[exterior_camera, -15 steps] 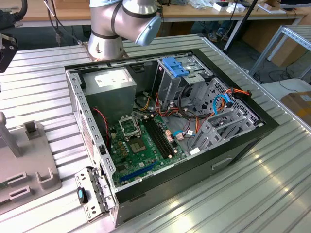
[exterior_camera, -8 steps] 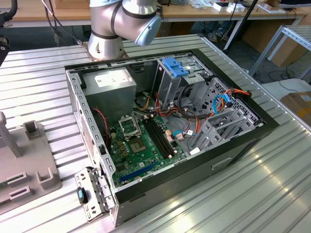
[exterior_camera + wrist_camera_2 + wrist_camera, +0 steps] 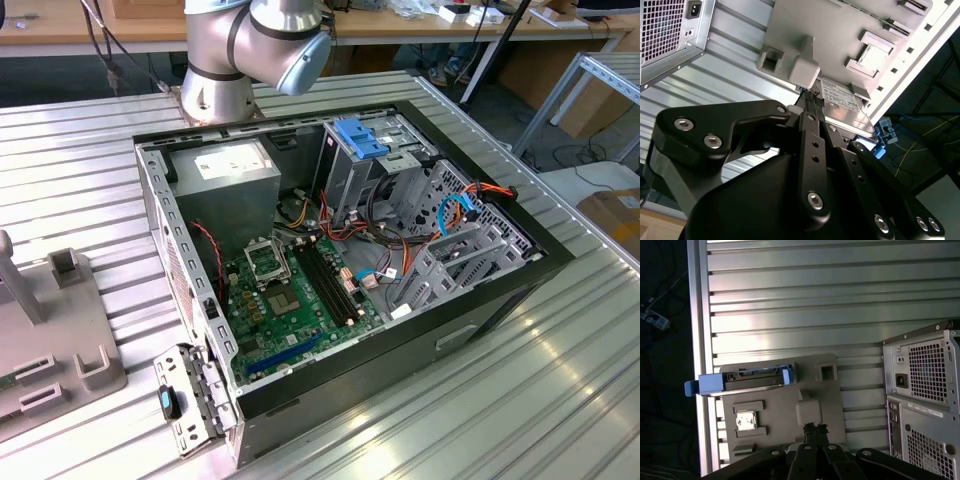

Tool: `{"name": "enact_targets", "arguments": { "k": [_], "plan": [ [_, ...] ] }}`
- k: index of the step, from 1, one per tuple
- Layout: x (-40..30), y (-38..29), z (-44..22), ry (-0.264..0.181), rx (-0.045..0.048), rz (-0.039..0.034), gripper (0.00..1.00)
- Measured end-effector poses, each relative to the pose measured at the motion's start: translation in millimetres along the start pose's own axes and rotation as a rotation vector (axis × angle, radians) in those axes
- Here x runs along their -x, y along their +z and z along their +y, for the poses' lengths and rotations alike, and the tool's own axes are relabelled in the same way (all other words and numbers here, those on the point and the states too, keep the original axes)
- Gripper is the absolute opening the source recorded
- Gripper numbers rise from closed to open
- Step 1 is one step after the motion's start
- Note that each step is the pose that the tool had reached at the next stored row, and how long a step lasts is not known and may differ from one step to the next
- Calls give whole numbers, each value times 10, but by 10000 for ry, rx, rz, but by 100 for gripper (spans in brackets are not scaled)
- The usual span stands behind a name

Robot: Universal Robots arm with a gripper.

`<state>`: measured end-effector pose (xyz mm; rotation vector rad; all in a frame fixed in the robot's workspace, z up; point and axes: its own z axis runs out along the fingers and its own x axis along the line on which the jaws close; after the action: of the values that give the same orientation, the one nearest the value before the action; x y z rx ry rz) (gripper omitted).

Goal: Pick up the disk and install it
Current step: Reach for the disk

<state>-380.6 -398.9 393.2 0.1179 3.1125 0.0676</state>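
The disk (image 3: 746, 380) sits at the grey holder's (image 3: 775, 412) far end, at the bench (image 3: 790, 315) edge, long axis crosswise to the gripper (image 3: 813, 429), which hangs closed and empty above the holder's near end.

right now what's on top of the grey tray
The disk sits at one edge of the tray, a square chip in a pocket. Its near edge is covered by the arm.
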Motion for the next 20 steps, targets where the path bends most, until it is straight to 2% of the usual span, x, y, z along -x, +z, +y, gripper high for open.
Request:
{"name": "enact_targets", "arguments": {
  "k": [20],
  "plan": [
    [-41, -1, -3, 0, 1, 0, 11]
  ]
}}
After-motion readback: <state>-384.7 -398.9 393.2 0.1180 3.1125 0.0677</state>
